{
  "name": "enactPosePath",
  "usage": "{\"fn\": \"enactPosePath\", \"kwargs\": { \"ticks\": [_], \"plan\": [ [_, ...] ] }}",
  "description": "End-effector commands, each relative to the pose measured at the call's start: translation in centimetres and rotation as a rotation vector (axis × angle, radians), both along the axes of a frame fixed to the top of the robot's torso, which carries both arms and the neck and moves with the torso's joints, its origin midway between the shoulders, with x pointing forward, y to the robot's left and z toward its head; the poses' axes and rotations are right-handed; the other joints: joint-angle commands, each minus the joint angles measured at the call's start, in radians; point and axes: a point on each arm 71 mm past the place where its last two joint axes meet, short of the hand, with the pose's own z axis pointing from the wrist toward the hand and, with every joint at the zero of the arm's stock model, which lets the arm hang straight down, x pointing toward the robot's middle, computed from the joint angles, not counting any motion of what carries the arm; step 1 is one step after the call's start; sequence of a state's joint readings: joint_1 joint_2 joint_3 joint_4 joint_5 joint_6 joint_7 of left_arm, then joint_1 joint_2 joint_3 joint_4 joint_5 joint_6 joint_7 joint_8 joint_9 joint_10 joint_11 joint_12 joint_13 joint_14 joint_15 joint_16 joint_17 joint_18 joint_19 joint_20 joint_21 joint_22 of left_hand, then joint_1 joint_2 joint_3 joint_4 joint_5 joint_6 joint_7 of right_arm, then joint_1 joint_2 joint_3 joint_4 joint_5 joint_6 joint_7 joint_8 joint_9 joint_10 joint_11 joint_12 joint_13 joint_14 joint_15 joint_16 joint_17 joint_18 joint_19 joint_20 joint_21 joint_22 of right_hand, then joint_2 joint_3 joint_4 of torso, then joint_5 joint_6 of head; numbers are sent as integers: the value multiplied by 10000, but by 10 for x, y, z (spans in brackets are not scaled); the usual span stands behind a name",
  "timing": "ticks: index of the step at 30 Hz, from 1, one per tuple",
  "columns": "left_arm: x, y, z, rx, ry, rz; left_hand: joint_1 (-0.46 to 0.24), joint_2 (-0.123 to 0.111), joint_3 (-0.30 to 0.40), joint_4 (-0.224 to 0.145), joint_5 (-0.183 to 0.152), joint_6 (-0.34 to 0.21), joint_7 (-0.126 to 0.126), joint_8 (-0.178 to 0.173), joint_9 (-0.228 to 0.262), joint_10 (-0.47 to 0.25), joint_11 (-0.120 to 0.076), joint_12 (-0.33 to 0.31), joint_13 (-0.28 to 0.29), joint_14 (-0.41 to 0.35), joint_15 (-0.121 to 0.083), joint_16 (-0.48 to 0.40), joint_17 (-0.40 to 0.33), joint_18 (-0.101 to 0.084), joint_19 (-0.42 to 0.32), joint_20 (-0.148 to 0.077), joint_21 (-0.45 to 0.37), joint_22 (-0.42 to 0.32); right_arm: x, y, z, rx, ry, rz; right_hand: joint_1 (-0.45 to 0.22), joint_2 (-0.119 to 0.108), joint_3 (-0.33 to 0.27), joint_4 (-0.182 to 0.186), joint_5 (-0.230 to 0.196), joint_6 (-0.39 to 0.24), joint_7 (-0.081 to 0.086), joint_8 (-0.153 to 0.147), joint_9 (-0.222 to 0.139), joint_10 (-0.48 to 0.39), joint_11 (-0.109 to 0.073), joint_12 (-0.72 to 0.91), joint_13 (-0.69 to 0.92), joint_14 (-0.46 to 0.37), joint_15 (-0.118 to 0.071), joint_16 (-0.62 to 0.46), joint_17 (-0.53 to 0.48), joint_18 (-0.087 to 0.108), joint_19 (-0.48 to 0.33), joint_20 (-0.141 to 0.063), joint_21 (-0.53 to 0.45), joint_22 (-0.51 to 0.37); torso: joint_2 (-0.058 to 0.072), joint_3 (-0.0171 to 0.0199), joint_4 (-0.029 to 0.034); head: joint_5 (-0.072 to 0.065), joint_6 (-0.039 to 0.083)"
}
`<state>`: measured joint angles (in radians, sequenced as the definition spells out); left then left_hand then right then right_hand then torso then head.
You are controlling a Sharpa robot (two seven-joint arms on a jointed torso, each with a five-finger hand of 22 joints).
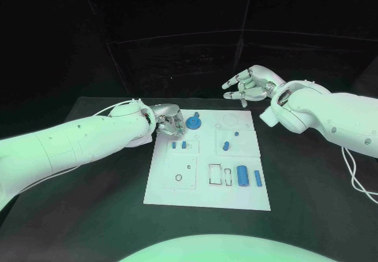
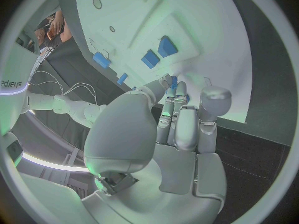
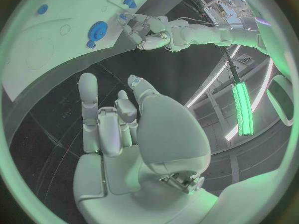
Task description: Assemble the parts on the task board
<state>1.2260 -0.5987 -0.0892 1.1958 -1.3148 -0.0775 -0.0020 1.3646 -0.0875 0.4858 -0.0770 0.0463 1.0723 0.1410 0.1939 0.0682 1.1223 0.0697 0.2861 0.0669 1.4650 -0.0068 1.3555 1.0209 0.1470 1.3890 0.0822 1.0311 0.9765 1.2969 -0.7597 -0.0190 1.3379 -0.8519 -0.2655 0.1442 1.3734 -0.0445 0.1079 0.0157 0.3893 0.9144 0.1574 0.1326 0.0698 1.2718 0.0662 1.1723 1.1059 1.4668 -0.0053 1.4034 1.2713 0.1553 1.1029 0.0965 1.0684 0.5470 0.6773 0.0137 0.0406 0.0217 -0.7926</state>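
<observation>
The white task board [image 1: 206, 191] lies mid-table. My left hand [image 1: 169, 122] hovers over its far left corner, fingers drawn together, pinching a small blue part [image 2: 175, 80] at the fingertips. That part also shows in the right wrist view [image 3: 122, 17]. Just right of the left hand a blue gear [image 1: 194, 123] sits on the board. Two small blue pieces [image 1: 180, 145] lie near the hand, another blue piece [image 1: 226, 146] lies mid-board, and a blue cylinder [image 1: 243, 176] and bar [image 1: 258, 177] lie near the right edge. My right hand [image 1: 247, 84] is raised beyond the board's far edge, fingers apart and holding nothing.
The board carries empty recesses: a rectangular slot [image 1: 214, 173], a small oval hole [image 1: 178, 177] and a round outline [image 1: 233, 118] at the far right. Black table [image 1: 94, 218] surrounds the board. Cables [image 1: 358, 180] hang by my right arm.
</observation>
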Motion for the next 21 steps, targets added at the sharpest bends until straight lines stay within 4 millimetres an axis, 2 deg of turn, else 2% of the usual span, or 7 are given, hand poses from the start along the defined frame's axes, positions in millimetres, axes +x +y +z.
{"fn": "enactPosePath", "kwargs": {
  "ticks": [1,21],
  "plan": [
    [0,0,-2,104,216,34,-119,2,-28,12,41,68,5,-28,14,81,20,-51,1,119,-62,45,-29,-182,-7,54,-12,-16,0,1,2,58,-41,96,-93,-20,35,-7,64,-33,2,55,-15,-64,-4,30,2,415,-69,-8,9,195,32,-23,-23,13,-3,2,-1,-10,-7],
    [-1,-8,-4,88,240,-132,-133,-19,-63,-5,39,5,25,-125,2,59,39,-172,-1,107,-50,50,-42,-182,-34,58,-39,-20,0,2,1,61,-38,116,-93,-20,35,-7,64,-33,2,55,-15,-64,-4,30,2,415,-69,-8,9,195,32,-23,-23,13,-1,1,6,-32,-46]
  ]
}}
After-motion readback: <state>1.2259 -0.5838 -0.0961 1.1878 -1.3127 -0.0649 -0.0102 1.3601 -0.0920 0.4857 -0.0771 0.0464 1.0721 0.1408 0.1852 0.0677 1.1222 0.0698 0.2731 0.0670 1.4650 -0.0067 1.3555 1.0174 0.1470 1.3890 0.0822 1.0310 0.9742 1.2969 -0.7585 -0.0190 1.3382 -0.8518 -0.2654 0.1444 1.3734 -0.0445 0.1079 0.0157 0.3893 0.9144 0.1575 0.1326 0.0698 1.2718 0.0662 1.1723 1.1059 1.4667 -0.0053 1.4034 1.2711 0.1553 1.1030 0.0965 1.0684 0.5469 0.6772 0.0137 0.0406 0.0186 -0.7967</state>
